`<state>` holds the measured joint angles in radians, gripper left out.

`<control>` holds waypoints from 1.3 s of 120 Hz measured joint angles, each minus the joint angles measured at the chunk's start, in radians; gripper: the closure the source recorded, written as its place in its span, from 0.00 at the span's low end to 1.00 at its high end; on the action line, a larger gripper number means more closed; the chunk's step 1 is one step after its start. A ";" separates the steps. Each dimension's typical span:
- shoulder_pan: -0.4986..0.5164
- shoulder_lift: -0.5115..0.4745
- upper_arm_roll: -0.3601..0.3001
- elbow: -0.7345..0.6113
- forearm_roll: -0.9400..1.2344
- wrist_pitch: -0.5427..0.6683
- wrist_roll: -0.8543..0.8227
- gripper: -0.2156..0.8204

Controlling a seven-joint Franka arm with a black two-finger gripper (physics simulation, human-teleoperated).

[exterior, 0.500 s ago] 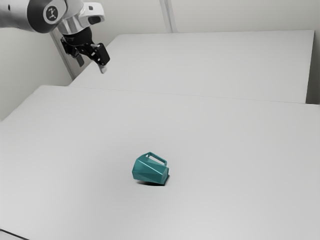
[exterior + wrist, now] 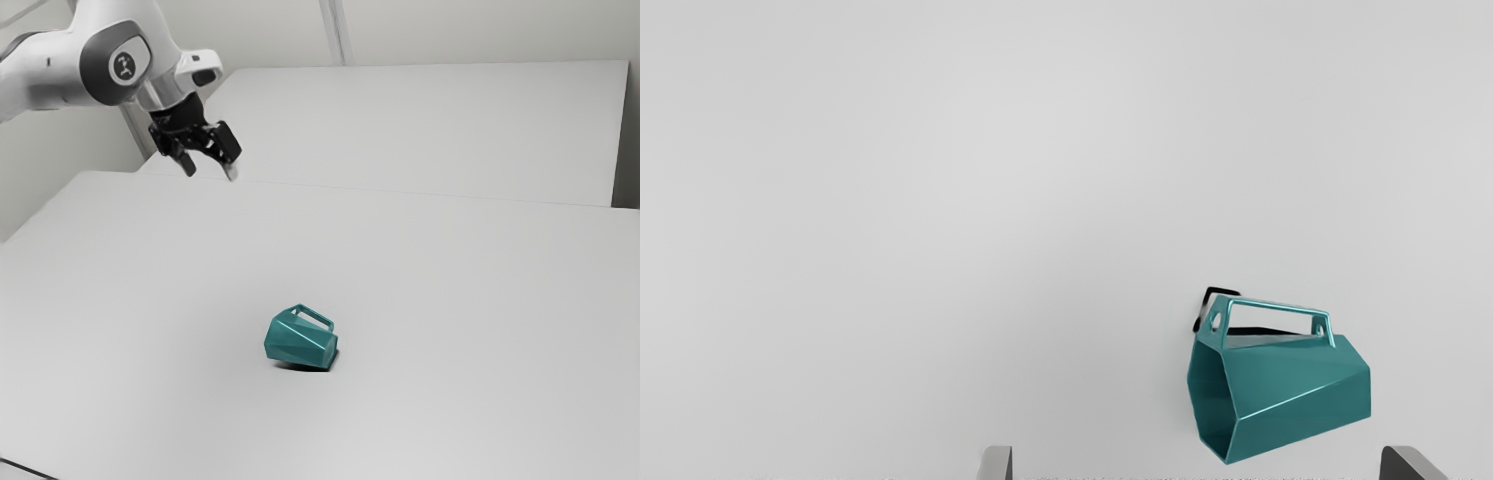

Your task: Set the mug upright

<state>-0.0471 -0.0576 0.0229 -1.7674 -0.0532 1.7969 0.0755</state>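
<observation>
"How's the claw [image 2: 211, 172] standing?"

"Wide open, friend, fingers [image 2: 997, 465] well apart, and it's got hold of nothing. It hangs over the table [image 2: 450, 290], on the arm [image 2: 60, 75] reaching in from the exterior view's left."

"And the mug [image 2: 300, 345]?"

"Well apart from the claw, down on the tabletop, near the exterior view's middle, a little low. Teal thing, lying on its side."

"Which way round?"

"Handle [image 2: 1280, 306] uppermost, mouth [image 2: 1213, 400] facing the exterior view's left."
</observation>
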 joint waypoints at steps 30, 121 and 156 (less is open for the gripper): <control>0.068 0.025 0.005 -0.171 -0.238 0.013 -0.027 0.21; 0.045 0.254 0.009 -0.329 -0.593 0.023 -0.047 0.21; 0.040 0.298 -0.004 -0.321 -0.700 0.052 -0.032 0.21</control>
<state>-0.0070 0.2408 0.0193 -2.0885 -0.7528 1.8492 0.0439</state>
